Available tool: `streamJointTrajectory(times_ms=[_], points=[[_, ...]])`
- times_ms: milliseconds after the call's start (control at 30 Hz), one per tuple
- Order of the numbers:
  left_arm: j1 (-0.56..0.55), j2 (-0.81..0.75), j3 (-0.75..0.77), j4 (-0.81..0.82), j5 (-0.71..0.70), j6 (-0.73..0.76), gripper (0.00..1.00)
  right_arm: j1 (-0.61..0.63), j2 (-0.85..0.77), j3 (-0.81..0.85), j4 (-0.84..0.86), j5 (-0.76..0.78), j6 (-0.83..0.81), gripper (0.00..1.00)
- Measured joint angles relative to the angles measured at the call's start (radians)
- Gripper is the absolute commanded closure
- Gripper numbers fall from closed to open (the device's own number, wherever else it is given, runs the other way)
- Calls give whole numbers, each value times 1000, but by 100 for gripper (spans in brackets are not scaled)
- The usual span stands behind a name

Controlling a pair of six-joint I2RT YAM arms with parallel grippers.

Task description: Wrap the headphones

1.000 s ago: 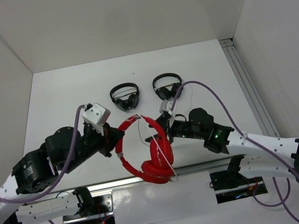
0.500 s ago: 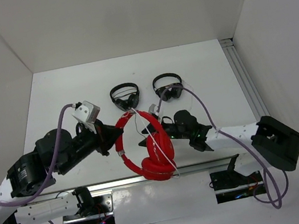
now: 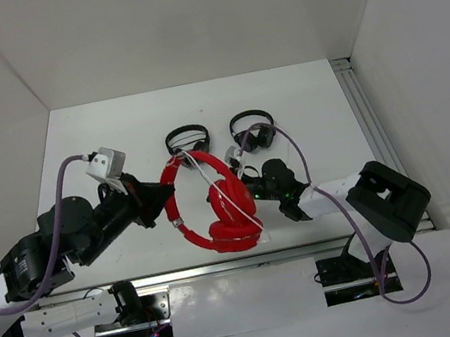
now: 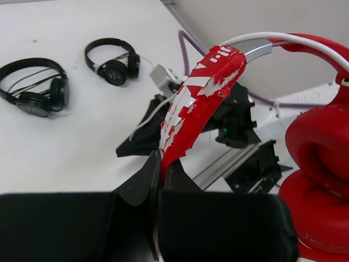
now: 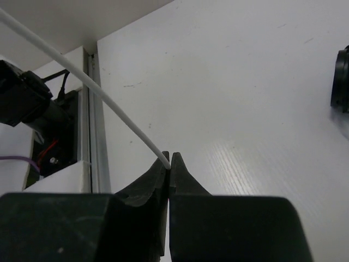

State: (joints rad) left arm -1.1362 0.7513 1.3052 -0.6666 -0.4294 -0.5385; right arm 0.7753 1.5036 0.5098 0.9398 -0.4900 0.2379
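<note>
left gripper (image 4: 159,169) is clamped on the headband of the red headphones (image 3: 231,211), holding them above the table's near middle. right gripper (image 5: 169,164), just right, pinches the white cable (image 5: 136,134), which runs left toward the band.

We read this as a robotics lab test cell: a plain white table (image 3: 98,138) boxed in by blank white walls (image 3: 181,19), 2 machines, the left arm (image 3: 56,246) and the right arm (image 3: 389,211), mounted by an aluminium rail (image 3: 225,266), a purple cable (image 3: 60,184) trailing, the headphones (image 3: 231,211) between them.
</note>
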Motion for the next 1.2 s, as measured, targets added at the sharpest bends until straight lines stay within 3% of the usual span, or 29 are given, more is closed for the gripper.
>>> streamJointTrajectory(times_ms=[167, 333, 500, 633, 967, 1100, 1200], points=[[0, -45, -43, -3, -146, -113, 100, 31, 8, -42, 70, -8, 34, 100], [-2, -66, -75, -87, -370, -306, 100, 174, -83, -116, 55, 71, 23, 100], [-1, 24, -47, -237, -597, -489, 100, 297, -231, -142, -19, 143, 0, 100], [3, 120, -21, -346, -697, -593, 100, 382, -315, -142, -97, 193, -16, 100], [156, 295, 24, -565, -649, -780, 100, 552, -317, -50, -259, 343, -65, 100], [207, 301, 24, -571, -617, -751, 100, 586, -310, -14, -306, 392, -93, 100], [241, 299, 9, -492, -587, -607, 100, 595, -311, 14, -374, 430, -119, 100]])
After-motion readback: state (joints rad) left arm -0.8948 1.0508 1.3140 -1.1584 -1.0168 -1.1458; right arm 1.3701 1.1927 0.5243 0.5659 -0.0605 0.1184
